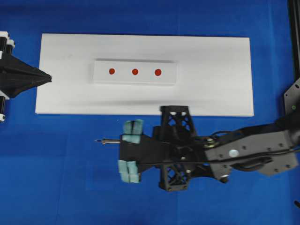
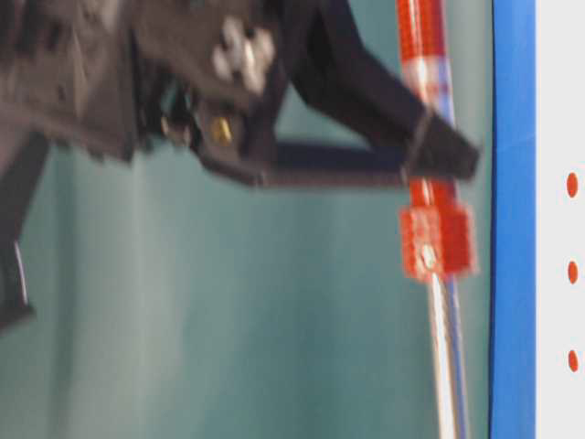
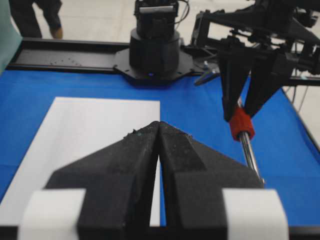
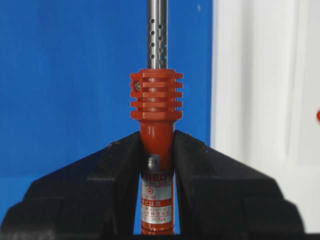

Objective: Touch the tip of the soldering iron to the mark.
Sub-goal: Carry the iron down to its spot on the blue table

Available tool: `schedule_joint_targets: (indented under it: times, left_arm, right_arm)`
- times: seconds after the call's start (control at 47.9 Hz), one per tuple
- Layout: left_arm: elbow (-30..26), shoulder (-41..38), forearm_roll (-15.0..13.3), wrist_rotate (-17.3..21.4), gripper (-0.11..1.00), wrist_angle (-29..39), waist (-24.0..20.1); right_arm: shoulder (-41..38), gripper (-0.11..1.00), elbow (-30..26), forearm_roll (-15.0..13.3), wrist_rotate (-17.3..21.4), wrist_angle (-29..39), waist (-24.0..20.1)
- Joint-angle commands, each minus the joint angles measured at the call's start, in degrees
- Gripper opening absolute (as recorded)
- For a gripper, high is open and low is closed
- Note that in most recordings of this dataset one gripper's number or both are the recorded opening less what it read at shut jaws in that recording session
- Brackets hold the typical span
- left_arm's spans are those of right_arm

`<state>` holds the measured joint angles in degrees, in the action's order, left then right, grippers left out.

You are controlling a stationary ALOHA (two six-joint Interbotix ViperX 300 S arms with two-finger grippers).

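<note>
Right gripper (image 4: 156, 165) pinched on the red handle of the soldering iron (image 4: 156, 107), black fingers (image 4: 97, 187) pressed on both sides. Arm stretched in from the right edge, low over the blue table (image 1: 56, 159), gripper angled steeply down, metal tip (image 1: 96, 141) pointed toward the left edge, near the front edge of the white board (image 1: 211, 93) but off it. Left gripper (image 3: 159, 131) pressed shut, parked at the left edge of the board, holding nothing. Raised white block (image 1: 135, 79) on the board. Three red marks (image 1: 135, 71) in a row. One iron, two arms.
</note>
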<state>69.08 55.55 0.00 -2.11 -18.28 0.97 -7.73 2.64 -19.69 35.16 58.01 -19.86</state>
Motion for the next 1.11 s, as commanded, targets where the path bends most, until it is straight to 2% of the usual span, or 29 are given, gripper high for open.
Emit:
schedule_joint_targets:
  times: [0.0, 0.334, 0.501, 0.647, 0.835, 1.086]
  left_arm:
    - [-0.6, -0.2, 0.1, -0.1, 0.0, -0.3, 0.1]
    - [-0.6, -0.2, 0.2, -0.4, 0.0, -0.1, 0.1]
    - [-0.6, -0.2, 0.1, -0.4, 0.0, 0.2, 0.1]
    - [-0.6, -0.2, 0.2, -0.4, 0.0, 0.2, 0.0]
    - [-0.6, -0.2, 0.1, -0.4, 0.0, 0.2, 0.1]
    - [-0.6, -0.2, 0.2, -0.4, 0.0, 0.1, 0.1]
  right_arm:
    - [0.2, 0.06, -2.6, 0.2, -0.2, -0.4, 0.2]
    - [-1.1, 0.06, -1.7, 0.4, 0.6, -0.7, 0.2]
    - [-2.9, 0.06, 0.4, 1.3, 2.0, -4.0, 0.2]
    - [-4.0, 0.06, 3.6, 1.3, 4.8, -9.2, 0.3]
    - [-5.6, 0.06, 9.1, 1.3, 9.6, -19.9, 0.3]
    - [-8.0, 0.06, 13.4, 1.3, 10.6, -29.1, 0.3]
